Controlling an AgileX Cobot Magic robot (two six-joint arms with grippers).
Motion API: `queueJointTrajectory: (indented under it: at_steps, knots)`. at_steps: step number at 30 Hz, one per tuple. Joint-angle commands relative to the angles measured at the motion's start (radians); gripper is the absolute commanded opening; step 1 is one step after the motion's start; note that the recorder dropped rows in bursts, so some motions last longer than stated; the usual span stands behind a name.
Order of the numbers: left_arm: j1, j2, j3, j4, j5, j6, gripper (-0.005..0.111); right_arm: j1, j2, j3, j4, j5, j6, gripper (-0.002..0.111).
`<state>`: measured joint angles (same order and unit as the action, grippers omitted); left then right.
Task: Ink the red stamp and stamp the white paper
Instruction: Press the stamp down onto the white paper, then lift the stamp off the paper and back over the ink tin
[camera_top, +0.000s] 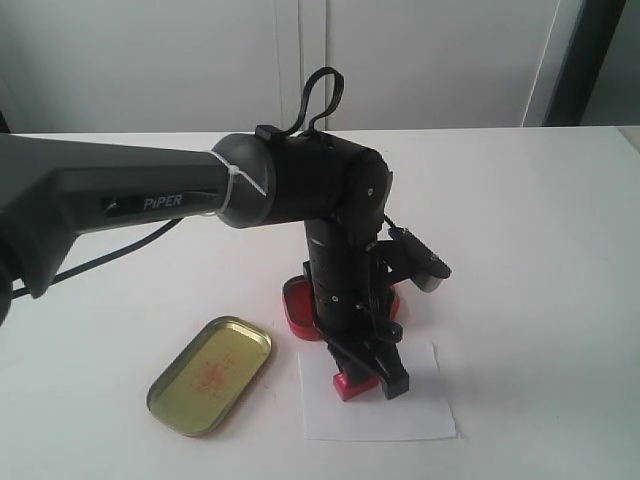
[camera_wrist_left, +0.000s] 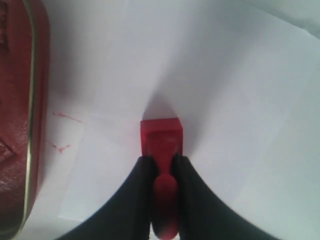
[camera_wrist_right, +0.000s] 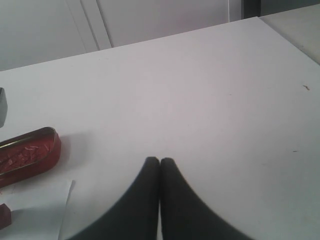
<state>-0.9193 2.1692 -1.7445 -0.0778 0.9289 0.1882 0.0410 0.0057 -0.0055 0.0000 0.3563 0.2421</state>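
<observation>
My left gripper (camera_top: 378, 375) (camera_wrist_left: 163, 161) is shut on the handle of the red stamp (camera_top: 352, 385) (camera_wrist_left: 161, 137). The stamp's square base rests on the white paper (camera_top: 385, 410) (camera_wrist_left: 220, 100) (camera_wrist_right: 35, 210), near that sheet's left part in the exterior view. A corner of the stamp (camera_wrist_right: 4, 216) also shows in the right wrist view. My right gripper (camera_wrist_right: 159, 161) is shut with nothing in it, over bare table. It does not show in the exterior view.
The open red tin of ink (camera_top: 298, 308) (camera_wrist_left: 20, 115) (camera_wrist_right: 25, 155) sits just behind the paper, partly hidden by my left arm. Its gold lid (camera_top: 210, 375) lies upturned to the left. Small red ink marks (camera_wrist_left: 62, 131) stain the table between tin and paper.
</observation>
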Motion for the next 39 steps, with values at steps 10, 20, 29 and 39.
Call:
queueJointTrajectory:
  at_steps: [10, 20, 29, 39]
  knots:
    - [-0.011, -0.048, 0.002, -0.010, 0.021, 0.003, 0.000, -0.003, -0.006, 0.005, -0.008, -0.016, 0.001, 0.000]
    - [-0.011, -0.052, -0.025, -0.010, 0.029, 0.003, 0.000, -0.003, -0.006, 0.005, -0.008, -0.016, 0.001, 0.000]
    - [-0.011, -0.052, -0.025, -0.010, 0.032, 0.003, 0.000, -0.003, -0.006, 0.005, -0.008, -0.016, 0.001, 0.000]
    - [-0.011, -0.056, -0.025, 0.007, 0.036, -0.009, 0.000, -0.003, -0.006, 0.005, -0.008, -0.016, 0.001, 0.000]
